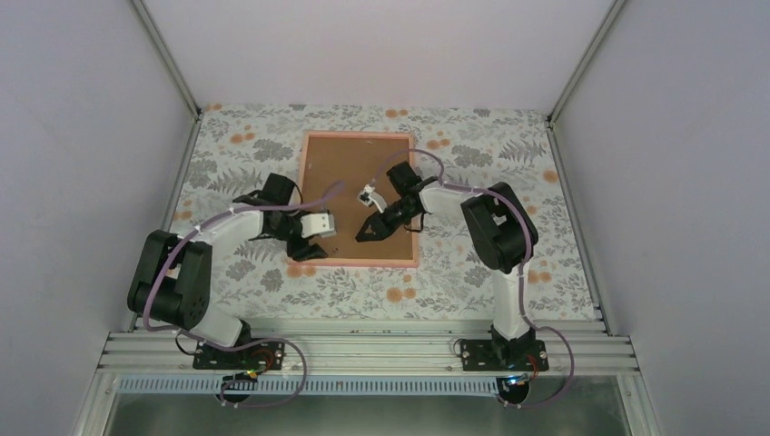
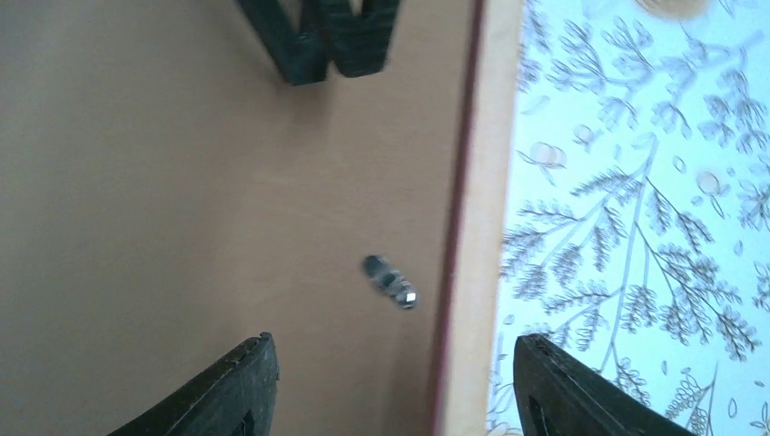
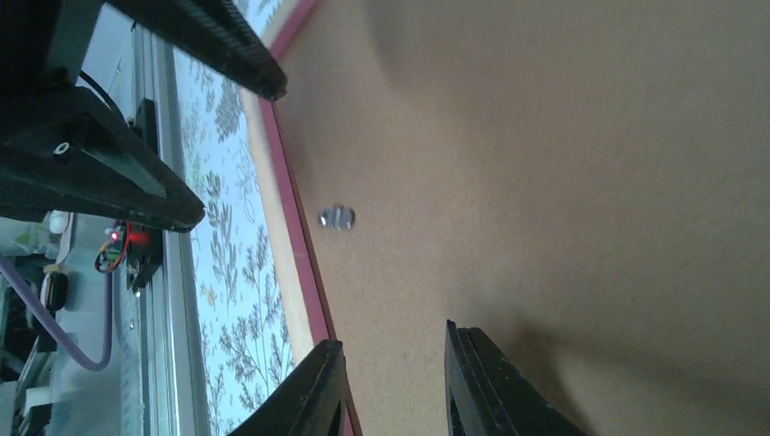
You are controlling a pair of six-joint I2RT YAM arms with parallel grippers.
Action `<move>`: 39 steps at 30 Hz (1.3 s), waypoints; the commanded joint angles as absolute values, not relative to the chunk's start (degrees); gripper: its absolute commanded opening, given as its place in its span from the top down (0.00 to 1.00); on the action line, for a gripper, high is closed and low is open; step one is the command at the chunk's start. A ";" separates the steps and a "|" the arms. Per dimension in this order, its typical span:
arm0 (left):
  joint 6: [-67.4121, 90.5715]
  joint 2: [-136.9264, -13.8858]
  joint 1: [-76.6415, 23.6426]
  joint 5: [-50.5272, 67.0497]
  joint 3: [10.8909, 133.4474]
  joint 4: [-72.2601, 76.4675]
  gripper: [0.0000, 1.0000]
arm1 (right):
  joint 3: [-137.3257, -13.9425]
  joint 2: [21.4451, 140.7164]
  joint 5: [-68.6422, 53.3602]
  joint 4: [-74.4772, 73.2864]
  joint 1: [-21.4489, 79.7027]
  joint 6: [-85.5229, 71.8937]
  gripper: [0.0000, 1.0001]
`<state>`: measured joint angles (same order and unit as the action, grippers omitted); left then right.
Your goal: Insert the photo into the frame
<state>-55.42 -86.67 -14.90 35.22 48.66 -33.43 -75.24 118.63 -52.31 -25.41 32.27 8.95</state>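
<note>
Within pink frame [image 1: 359, 135], brown backing board [image 1: 345, 168]

Nothing here can be read: no words, labels or numbers on the brown board [image 1: 350, 177] beneath the left gripper [image 1: 310, 249] and right gripper [image 1: 365, 234], nor on the pink frame [image 1: 354, 135] around it.

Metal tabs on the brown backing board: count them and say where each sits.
1. A small metal tab lies on the board, beside the near edge of the frame. Others may be hidden or too small to see from above.
</note>
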 commanded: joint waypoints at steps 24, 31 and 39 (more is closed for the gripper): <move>-73.02 -90.09 -27.84 26.53 39.88 -26.99 0.40 | -68.71 122.10 -49.76 -25.49 31.90 11.16 0.78; -76.11 -90.60 -28.56 25.59 39.89 -29.72 0.56 | -68.29 122.10 -49.63 -25.47 31.87 11.34 0.78; -81.04 -90.56 -28.88 26.54 40.54 -35.48 0.66 | -67.53 121.68 -49.52 -25.39 31.90 11.69 0.79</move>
